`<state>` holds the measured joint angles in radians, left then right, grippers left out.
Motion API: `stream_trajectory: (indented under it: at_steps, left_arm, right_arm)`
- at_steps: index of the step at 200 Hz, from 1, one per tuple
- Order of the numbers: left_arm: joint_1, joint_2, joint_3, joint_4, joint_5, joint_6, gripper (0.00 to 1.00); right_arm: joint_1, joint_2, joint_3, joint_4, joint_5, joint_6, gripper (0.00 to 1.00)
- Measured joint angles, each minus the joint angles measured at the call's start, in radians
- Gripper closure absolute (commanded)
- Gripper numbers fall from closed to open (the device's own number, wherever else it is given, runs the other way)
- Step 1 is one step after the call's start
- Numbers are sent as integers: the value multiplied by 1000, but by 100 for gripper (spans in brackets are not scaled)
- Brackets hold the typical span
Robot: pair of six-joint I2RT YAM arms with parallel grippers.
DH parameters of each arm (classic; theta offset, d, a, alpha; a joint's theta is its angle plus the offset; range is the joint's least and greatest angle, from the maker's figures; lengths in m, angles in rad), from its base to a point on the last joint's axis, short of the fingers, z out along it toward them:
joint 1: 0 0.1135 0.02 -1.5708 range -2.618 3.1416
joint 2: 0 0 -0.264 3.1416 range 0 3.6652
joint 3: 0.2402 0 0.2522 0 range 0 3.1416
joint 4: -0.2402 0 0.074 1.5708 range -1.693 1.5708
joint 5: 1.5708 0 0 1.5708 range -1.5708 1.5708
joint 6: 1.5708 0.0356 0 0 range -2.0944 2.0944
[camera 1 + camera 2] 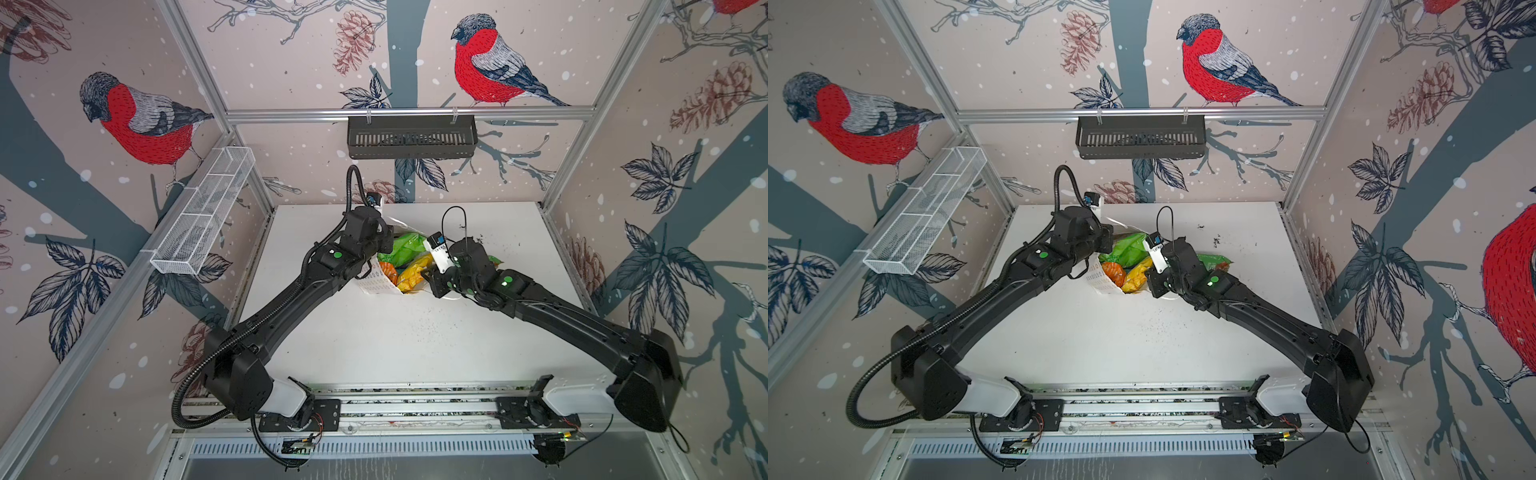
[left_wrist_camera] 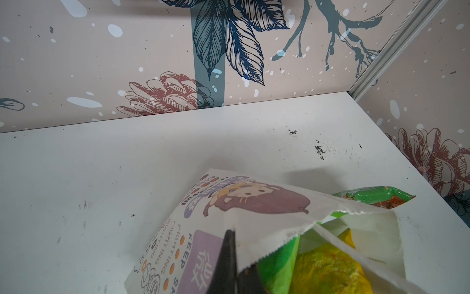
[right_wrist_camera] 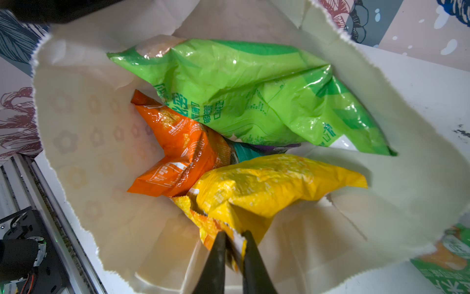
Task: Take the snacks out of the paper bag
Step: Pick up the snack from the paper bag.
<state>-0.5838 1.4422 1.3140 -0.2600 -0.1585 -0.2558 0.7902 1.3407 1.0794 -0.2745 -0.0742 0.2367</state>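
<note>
The paper bag rests on the white bench, between the two arms and toward the rear half of the surface. Its printed face with the cartoon girl and lilac panels shows in the left wrist view. The bag mouth is spread wide open, and the right wrist view looks directly into it. The left claw is together on the paper bag's serrated rim, with the paper edge pinched between its black fingers. The right claw sits at the mouth of the bag, clamped on the lower corner of the yellow packet. That packet lies inside the bag on the side nearest the right claw. A large green packet lies across the far side of the bag interior. An orange packet lies beside it, touching the yellow packet. A sliver of a teal packet shows between the three, mostly covered. A second green packet lies outside the bag on the bench, just beside it under the right arm.
</note>
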Motion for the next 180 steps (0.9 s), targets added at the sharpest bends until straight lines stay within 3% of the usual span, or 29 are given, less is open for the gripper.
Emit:
stream_trajectory:
  at_steps: [92,180]
  left_arm:
    - [0,0,-1,0,-2,0,100]
    - [0,2,-1,0,-8,0,100]
  right_arm:
    - [-20,-37,-8,9,-2,26,99]
    - [-165,-302,-91,173,8,113,100]
